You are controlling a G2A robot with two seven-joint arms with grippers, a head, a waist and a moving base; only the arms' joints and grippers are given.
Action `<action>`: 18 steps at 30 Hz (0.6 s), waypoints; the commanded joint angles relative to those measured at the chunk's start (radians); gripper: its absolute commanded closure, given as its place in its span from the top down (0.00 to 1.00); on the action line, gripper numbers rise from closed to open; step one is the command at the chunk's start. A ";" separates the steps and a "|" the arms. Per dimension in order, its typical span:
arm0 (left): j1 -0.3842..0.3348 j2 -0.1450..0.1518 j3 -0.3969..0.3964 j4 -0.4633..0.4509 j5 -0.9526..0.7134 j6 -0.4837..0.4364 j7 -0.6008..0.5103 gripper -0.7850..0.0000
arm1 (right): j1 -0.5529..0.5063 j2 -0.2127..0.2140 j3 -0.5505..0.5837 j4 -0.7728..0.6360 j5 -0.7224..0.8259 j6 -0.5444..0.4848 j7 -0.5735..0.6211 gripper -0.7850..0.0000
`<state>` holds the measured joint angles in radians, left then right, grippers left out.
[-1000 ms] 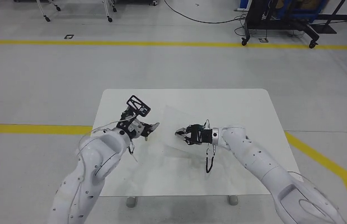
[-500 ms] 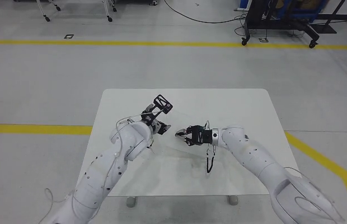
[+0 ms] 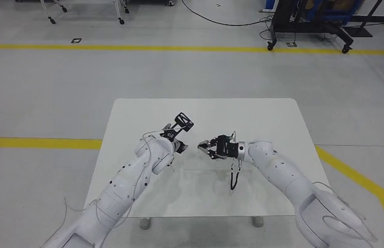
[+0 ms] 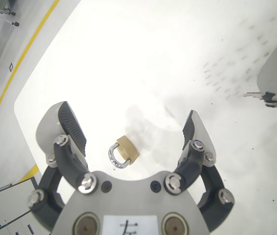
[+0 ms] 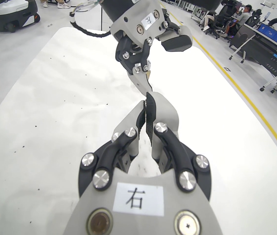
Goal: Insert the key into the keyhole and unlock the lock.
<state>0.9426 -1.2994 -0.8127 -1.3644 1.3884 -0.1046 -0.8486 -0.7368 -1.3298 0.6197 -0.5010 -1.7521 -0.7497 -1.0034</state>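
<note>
The left gripper hangs over the white table with its jaws spread wide and nothing in them. The padlock lies flat on the table just below it. Seen from the wrist, it sits between the two ribbed pads, close to the palm, with the steel shackle turned mostly to the left and the brass body to its right. Neither pad touches it.

The right gripper is pinched tight on the key. The silver blade sticks out past its fingertips toward the left gripper's side, with the dark head and a wire ring caught at the fingers. From above, the two grippers are near each other around the middle of the table, almost tip to tip, with a small gap between them. The key is off to one side of the open left gripper, apart from the padlock.
</note>
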 commanded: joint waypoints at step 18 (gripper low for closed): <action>0.223 0.061 -0.367 -0.361 -0.262 -0.111 0.076 1.00 | 0.006 0.027 0.019 -0.011 -0.005 0.028 -0.069 0.00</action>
<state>1.1760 -1.2372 -1.2017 -1.7391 1.1227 -0.2169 -0.7724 -0.7313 -1.3029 0.6391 -0.5125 -1.7569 -0.7225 -1.0720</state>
